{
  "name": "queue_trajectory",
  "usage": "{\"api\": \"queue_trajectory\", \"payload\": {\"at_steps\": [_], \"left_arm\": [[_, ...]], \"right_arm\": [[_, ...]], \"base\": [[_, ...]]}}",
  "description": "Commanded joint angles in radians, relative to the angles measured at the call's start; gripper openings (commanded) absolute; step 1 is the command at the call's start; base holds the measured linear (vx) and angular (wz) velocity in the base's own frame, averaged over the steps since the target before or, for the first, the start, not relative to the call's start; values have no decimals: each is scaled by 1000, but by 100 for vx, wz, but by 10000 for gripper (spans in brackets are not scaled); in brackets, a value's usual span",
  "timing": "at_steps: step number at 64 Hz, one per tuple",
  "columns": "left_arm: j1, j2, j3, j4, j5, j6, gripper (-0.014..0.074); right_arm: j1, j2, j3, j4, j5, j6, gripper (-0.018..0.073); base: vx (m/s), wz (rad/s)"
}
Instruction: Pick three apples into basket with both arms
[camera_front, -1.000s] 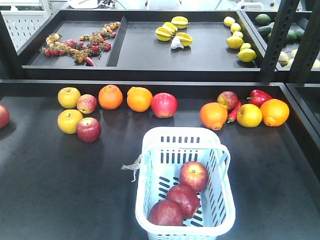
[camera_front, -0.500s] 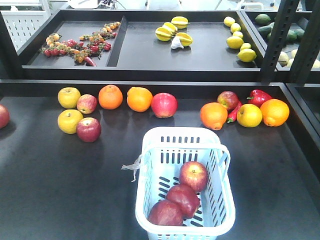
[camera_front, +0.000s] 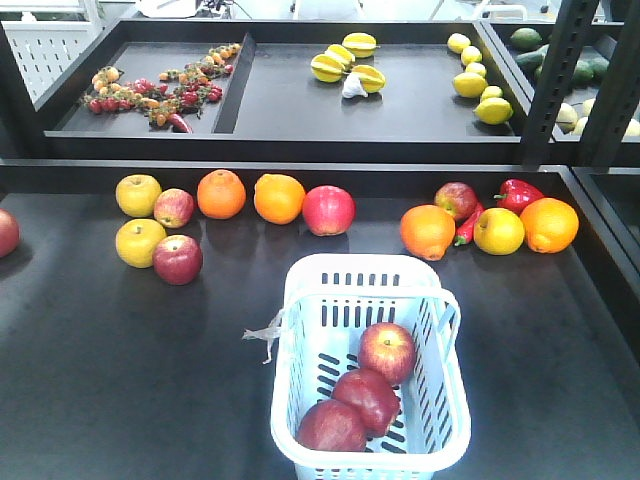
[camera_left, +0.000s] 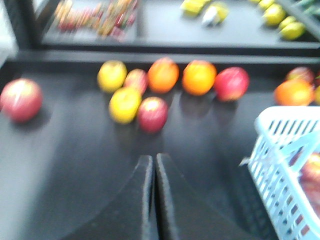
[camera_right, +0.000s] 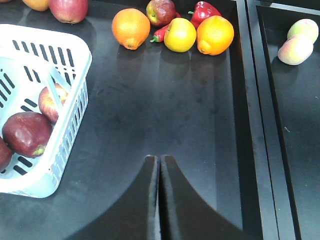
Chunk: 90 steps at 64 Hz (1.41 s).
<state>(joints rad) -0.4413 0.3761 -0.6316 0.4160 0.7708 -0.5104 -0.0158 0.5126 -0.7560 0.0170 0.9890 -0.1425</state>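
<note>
Pale basket: the blue-white plastic basket stands on the black surface near its front edge, handle swung down across the far end.
Apples in basket: three red apples lie inside, touching in a row: a streaked apple farthest back, a maroon apple in the middle, a second maroon apple nearest the front.
Left tool: the left tool has its two fingers pressed together and holds nothing; it hangs over bare surface, left of the basket.
Right tool: the right tool is likewise closed up tight and empty, over bare surface to the basket's right.
Left fruit group: two yellow fruits, two small red apples and two oranges sit behind the basket, with a pink-red apple beside them.
Right fruit group: oranges, a red pepper and a yellow fruit lie close behind the basket's far right corner.
Far edge: a lone red apple at the left.
Back shelf: small mixed fruit and yellow pieces in trays.
</note>
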Motion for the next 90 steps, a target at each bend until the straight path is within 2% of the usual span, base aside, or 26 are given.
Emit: {"api": "queue_trajectory", "payload": {"at_steps": [1,10,15,23,29,47,60,90], "left_arm": [[6,-50,61,16,-200,70,-8],[74,-149,237,-71,-428,158,-8],[133,-201,323,-171,-536,229,-8],[238,-269,448,-372,-681,378,-8],[298,-300,519,-445,-748,428,-8],[365,-387,674,-443,-812,412,-8],[394,-405,679,-433,-781,394,-8],[395,-404,679,-434,-780,394,-8]], "right_arm": [[-5,4,-25,-8,-57,3,-9],[-5,4,-25,-8,-53,3,-9],[-5,4,-25,-8,-53,3,-9],[-5,4,-25,-8,-53,3,-9],[-5,4,-25,-8,-53,3,-9],[-5,4,-25,-8,-54,3,-9],[-5,4,-25,-8,-53,3,-9],[-5,4,-25,-8,-54,3,-9]], "base": [[0,0],[0,0],[0,0],[0,0],[0,0],[0,0],[0,0],[0,0]]}}
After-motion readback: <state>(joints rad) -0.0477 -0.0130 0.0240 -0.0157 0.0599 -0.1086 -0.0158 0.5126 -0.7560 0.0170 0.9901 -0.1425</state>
